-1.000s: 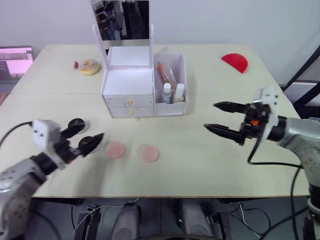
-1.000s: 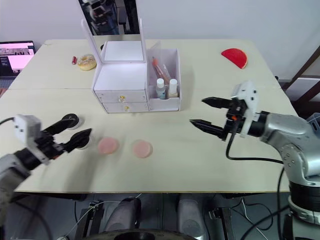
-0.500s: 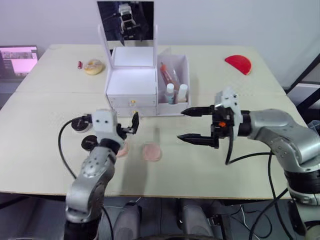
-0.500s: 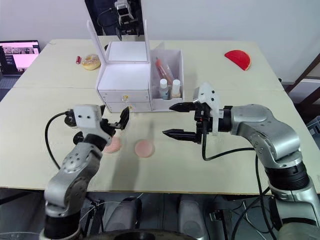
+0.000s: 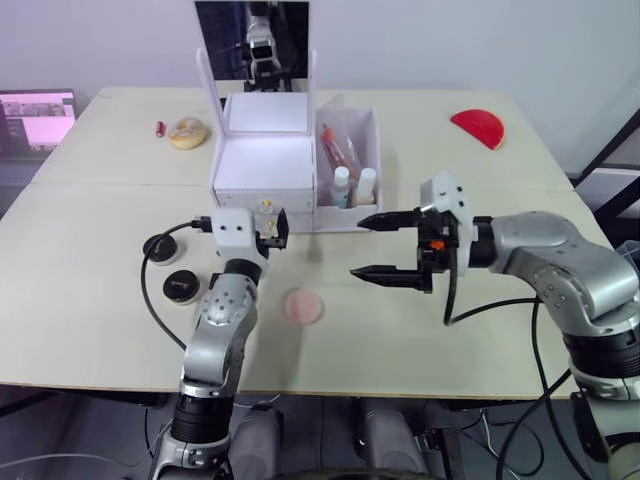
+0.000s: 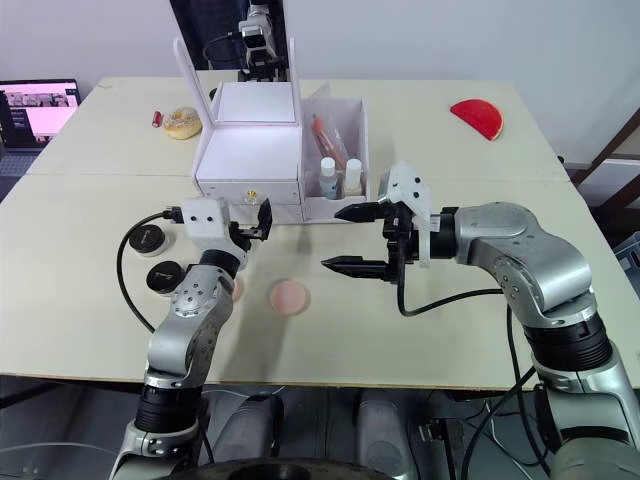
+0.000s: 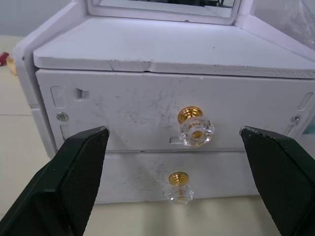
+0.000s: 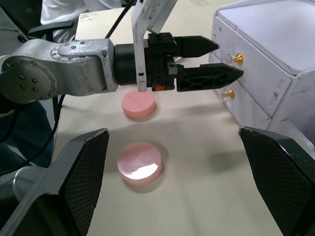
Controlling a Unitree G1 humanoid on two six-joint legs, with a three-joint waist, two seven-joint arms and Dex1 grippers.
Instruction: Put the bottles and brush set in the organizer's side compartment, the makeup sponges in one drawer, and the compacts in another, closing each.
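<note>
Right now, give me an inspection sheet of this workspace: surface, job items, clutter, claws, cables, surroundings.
Surface: pale wooden table.
Job's things: white organizer, both drawers shut; bottles in its side compartment; two pink sponges and two black compacts on the table.
Clutter: red half-round piece, round yellowish item, small red item.
Grippers: left claw open, facing the top drawer knob; right claw open, above the table.
Cables: black cable along the left arm, another under the right.
Surroundings: laptop screen, grey wall.
</note>
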